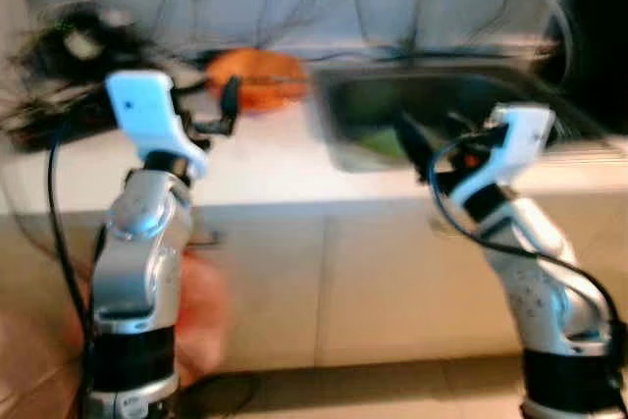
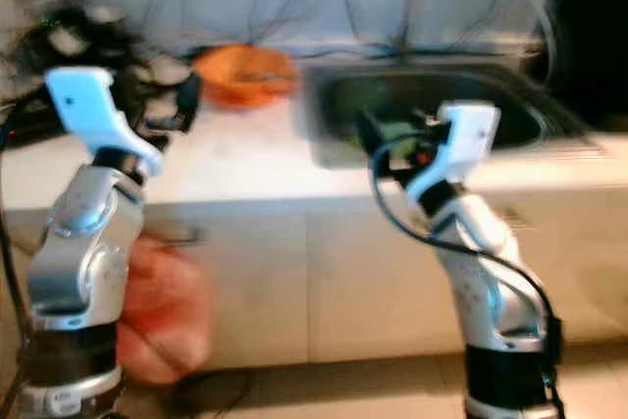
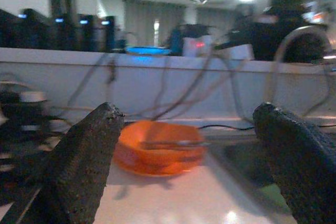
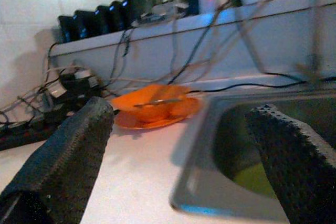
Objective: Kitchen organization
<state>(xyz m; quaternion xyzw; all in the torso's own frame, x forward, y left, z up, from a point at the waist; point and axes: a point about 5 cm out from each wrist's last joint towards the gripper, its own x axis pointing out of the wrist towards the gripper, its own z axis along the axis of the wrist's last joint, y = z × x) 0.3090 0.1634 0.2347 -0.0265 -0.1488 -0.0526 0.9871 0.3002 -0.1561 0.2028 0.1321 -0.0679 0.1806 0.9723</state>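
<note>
White cabinet fronts [image 1: 373,282] stand nearest, and before them both silver arms are raised to the counter [image 1: 265,159]: the left gripper [image 1: 228,110] hovers over its left part with fingers [image 3: 84,161] spread and empty, the right gripper [image 1: 412,144] sits at the sink's [image 4: 199,182] near edge, fingers [image 4: 63,166] also apart and holding nothing. Farther back, an orange bowl [image 3: 157,148] rests on the counter just left of the sink, something green [image 4: 254,179] lies in the basin, and tangled cables [image 4: 63,90] crowd the far left below the wall ledge [image 3: 157,59].
</note>
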